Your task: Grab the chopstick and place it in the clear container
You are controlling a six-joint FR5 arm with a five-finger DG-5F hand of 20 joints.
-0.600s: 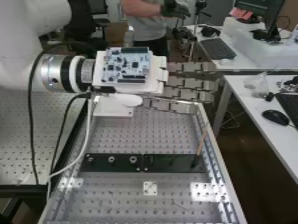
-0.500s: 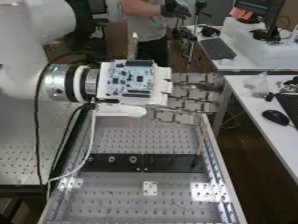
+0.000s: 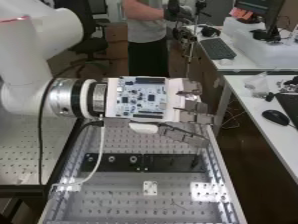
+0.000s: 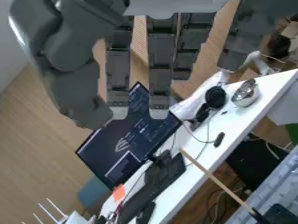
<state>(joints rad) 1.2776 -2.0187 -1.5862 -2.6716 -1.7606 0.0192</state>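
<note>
You have the hand [image 3: 195,118] partly closed, its fingers bending, near the chopstick [image 4: 217,181], tilted in a dark holder [image 4: 278,215].

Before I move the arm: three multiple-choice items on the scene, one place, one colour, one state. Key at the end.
1. Where is the lower end of the chopstick?
A) on the keyboard
B) at the black block
C) on the floor

2. What colour is the mouse?
A) white
B) red
C) black

3. How is the hand?
A) fingers partly curled, off the chopstick
B) fingers curled round the chopstick
C) balled into a fist

1 B: the wrist view shows the stick running down to the block.
2 C: it lies black on the white desk.
3 A: partly curled fingers hang in the wrist view, with the stick apart from them.
</note>
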